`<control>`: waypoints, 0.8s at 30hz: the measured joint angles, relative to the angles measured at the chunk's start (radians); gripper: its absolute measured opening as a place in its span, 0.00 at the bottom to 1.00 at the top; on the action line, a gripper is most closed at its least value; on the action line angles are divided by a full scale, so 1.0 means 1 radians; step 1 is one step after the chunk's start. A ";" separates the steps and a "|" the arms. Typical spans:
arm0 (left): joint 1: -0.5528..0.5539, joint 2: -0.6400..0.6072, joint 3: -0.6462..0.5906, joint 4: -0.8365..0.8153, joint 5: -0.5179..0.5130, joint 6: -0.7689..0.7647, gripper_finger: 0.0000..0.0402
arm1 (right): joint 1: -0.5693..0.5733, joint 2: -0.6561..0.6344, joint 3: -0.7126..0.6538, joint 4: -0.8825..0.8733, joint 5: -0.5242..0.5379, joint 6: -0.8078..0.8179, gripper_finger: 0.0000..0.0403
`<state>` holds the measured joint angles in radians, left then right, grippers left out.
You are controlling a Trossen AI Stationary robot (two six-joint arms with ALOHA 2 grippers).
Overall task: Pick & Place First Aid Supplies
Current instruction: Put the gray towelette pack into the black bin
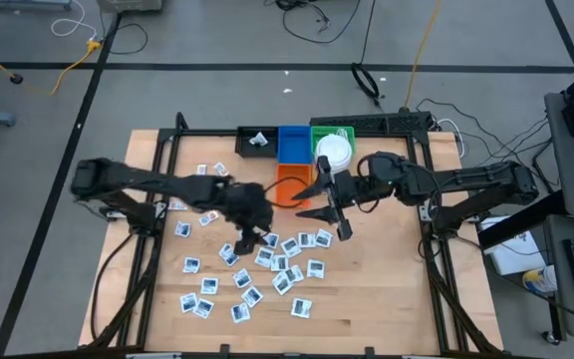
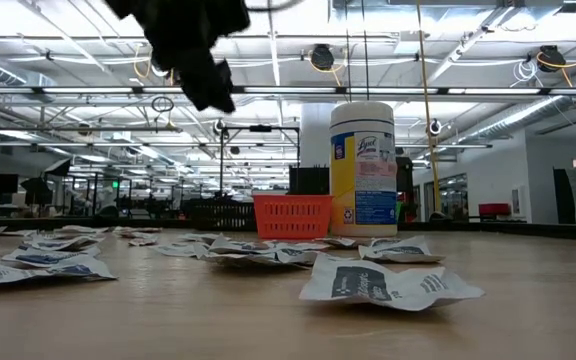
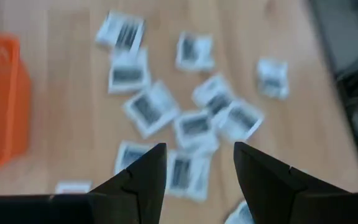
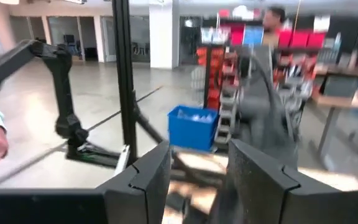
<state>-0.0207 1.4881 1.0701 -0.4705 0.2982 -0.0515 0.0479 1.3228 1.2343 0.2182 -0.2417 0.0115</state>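
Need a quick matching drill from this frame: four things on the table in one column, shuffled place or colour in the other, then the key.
Column 1
1. wipes canister
2. mesh basket
3. bin left of the green one
4. first aid packets

Column 2
A. orange
B. scattered flat on the wood, nearer the front of the table
C. blue
D. standing upright in front of the green bin

Pairs: 1-D, 2-A, 3-C, 4-B
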 joint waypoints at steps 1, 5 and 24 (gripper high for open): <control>-0.013 -0.034 -0.045 0.073 -0.004 -0.025 0.48 | 0.000 -0.003 0.000 -0.029 0.000 0.022 0.39; -0.052 -0.157 -0.202 0.295 -0.049 -0.126 0.48 | 0.008 -0.006 0.000 -0.178 -0.002 0.056 0.39; -0.120 -0.466 -0.377 0.466 -0.141 -0.293 0.48 | 0.091 0.273 0.000 -0.647 0.225 0.194 0.39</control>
<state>-0.1402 1.0226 0.6933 -0.0049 0.1569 -0.3443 0.1387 1.5962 1.2343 -0.4290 -0.0170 0.2054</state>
